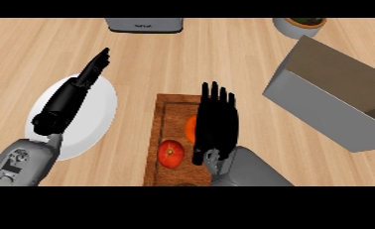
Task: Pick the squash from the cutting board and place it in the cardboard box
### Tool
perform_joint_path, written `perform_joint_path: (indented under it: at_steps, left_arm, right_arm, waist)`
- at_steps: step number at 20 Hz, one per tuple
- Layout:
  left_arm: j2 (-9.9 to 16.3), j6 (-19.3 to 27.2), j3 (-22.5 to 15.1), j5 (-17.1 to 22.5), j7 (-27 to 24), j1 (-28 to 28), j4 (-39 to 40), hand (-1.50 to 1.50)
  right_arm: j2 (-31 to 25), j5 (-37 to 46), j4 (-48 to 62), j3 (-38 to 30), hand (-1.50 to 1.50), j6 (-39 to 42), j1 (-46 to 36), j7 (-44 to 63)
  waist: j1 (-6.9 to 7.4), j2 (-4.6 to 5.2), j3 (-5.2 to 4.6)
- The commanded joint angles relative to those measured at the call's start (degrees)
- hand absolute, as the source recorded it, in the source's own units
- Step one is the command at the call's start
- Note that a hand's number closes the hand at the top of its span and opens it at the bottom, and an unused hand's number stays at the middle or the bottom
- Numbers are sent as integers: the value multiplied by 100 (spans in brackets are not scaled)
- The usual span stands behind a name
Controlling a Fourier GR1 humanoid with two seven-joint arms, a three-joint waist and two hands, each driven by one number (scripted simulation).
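Orange round squash on brown wooden cutting board, half hidden under black right hand, fingers straight and apart, probably poised for grasping. Grey cardboard box at right. Left hand straight, idle above white plate.

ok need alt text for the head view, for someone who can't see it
The robot's right hand, fingers straight, hovers over a brown cutting board, partly hiding an orange squash beside a red tomato. The left hand lies open over a white plate; an open cardboard box stands at right on the wooden counter.
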Motion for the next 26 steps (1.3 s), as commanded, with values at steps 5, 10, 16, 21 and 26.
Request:
perform_joint_path:
  at_steps: [5, 10, 16, 21, 26]
  left_arm:
    - [-54, -124, 88, 13, -54, -38, 163, 0]
    - [83, -207, 222, -36, -133, -69, 119, 0]
    - [-332, 71, 14, -256, 207, -167, 40, 0]
    - [-148, -145, 161, -191, -111, 285, -121, 0]
    - [-171, -131, 162, -194, 251, 192, -365, 0]
  right_arm:
    - [140, -204, 536, 38, -150, 293, -407, 1396]
    - [140, -290, 1076, 248, -150, -60, -370, 1396]
    - [140, -573, 1241, 452, -150, -457, -501, 1396]
    - [140, -694, 1236, 535, -150, -550, -524, 1397]
    - [140, -695, 1789, 397, -150, -566, -613, 1398]
  waist:
    - [-54, -11, 1]
    - [-6, -1, 6]
    - [-23, 7, 13]
    - [-3, -13, 9]
    - [14, -14, 12]
